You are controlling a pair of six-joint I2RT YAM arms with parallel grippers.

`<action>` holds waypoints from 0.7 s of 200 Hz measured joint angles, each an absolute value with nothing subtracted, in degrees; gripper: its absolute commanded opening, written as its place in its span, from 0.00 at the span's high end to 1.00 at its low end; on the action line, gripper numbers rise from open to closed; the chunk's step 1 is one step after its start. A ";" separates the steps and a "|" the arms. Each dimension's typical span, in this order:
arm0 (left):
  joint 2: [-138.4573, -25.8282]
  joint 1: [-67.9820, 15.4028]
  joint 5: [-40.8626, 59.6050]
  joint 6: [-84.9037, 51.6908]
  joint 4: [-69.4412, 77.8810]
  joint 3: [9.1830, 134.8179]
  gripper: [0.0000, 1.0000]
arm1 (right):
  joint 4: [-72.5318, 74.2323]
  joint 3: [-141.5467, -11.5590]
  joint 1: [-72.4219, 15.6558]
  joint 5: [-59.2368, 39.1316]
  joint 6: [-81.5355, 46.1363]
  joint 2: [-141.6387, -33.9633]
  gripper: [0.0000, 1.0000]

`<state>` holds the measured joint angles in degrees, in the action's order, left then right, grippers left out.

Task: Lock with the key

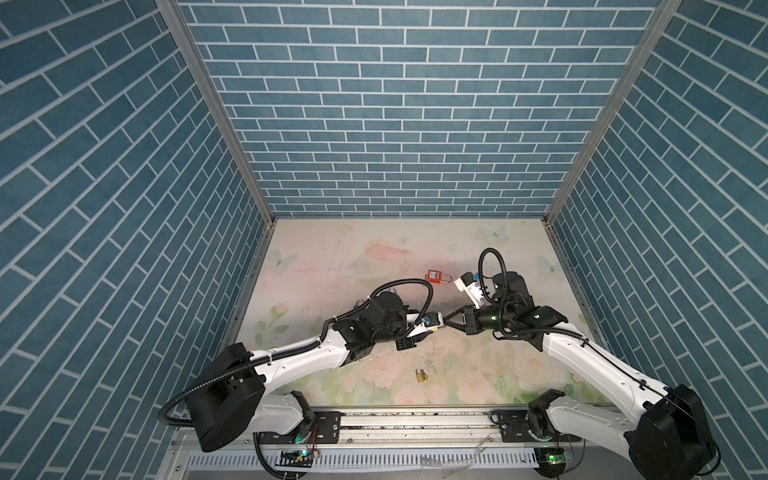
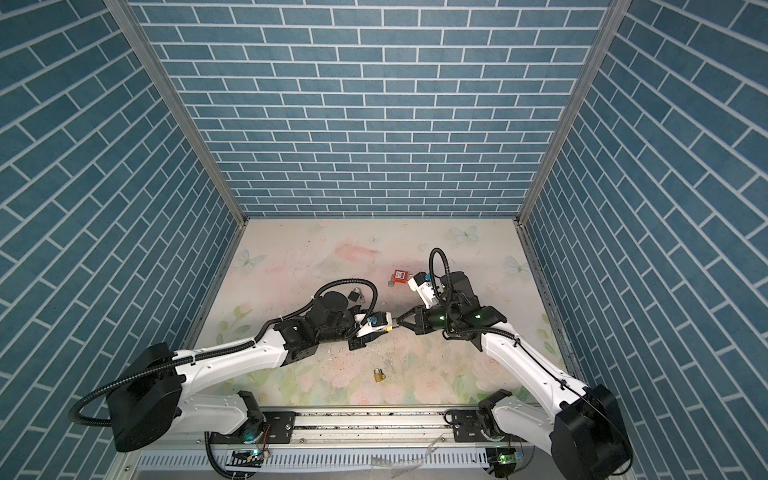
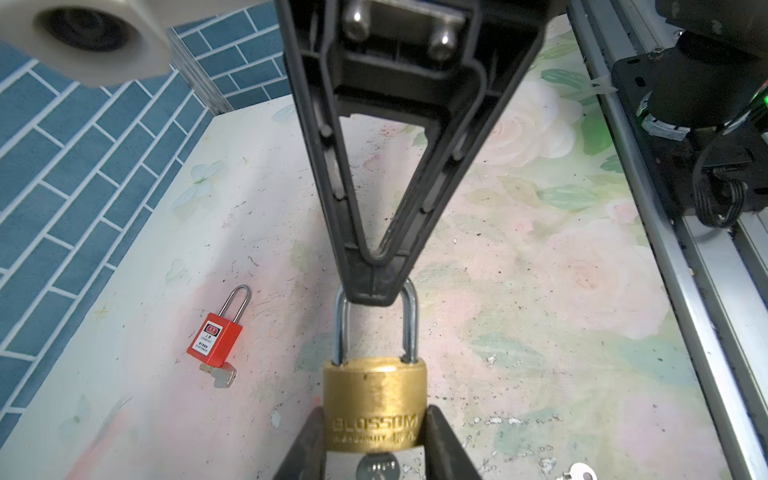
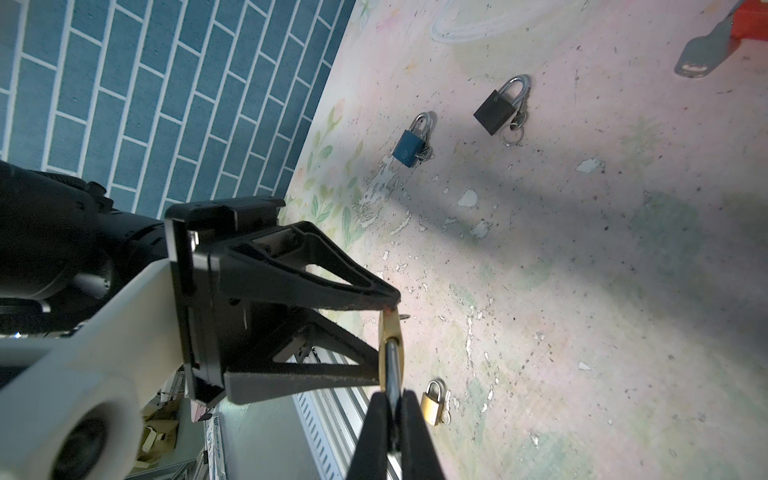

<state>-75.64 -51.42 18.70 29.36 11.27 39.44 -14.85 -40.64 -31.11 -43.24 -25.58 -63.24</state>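
Padlock's up off the table (image 1: 374,257) here: the brass padlock (image 3: 374,386) hangs mid-air between your two arms, about the middle of the workspace in both top views. Your left gripper (image 3: 374,428) is clamped on the narrow side edges of the body, which makes sense, since that leaves the shackle (image 3: 409,328) sticking out one end and the keyhole end free at the other. What looks like the key (image 3: 376,467) head sits at that bottom end, between the left fingers. Your right gripper (image 3: 376,291) is squeezed tight on the crown of the shackle, I'd guess to push it home or brace it against the body. Both shackle legs look seated, but I can't tell if it's latched. My read: the key turn isn't done yet, and you'd have to let go of the shackle to reach it. The red padlock (image 3: 214,338) and small brass padlock (image 1: 421,375) lie well apart, so nothing's crowding you.
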 measured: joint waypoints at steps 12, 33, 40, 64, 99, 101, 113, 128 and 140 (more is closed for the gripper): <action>-75.66 -51.42 18.65 29.34 11.29 39.44 1.00 | -14.59 -40.64 -31.09 -43.40 -25.65 -63.35 1.00; -75.68 -51.42 18.37 29.32 11.20 39.44 1.00 | -14.11 -40.64 -31.09 -43.77 -25.69 -63.88 1.00; -75.72 -51.42 18.24 29.32 11.20 39.44 1.00 | -13.91 -40.64 -31.09 -43.79 -25.69 -64.03 1.00; -75.90 -51.46 17.61 29.06 11.14 39.44 1.00 | -12.73 -40.27 -31.18 -43.94 -26.15 -64.75 1.00; -76.31 -51.46 16.91 28.18 10.59 39.44 1.00 | -10.31 -39.24 -31.51 -43.97 -26.83 -65.76 1.00; -76.34 -51.46 16.88 28.05 10.57 39.44 1.00 | -10.22 -39.20 -31.51 -43.97 -26.89 -65.78 1.00; -76.66 -51.46 16.78 27.59 10.55 39.44 1.00 | -9.52 -38.94 -31.66 -43.90 -27.22 -66.15 1.00; -77.17 -51.46 16.60 27.03 10.52 39.44 1.00 | -8.71 -38.68 -31.88 -43.79 -27.42 -66.65 1.00; -77.71 -51.46 16.53 26.48 10.59 39.44 1.00 | -8.25 -38.57 -32.08 -43.68 -27.81 -67.16 1.00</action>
<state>-77.71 -51.46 16.53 26.48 10.59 39.44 -8.25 -38.57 -32.08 -43.68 -27.81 -67.16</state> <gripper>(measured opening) 0.370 0.075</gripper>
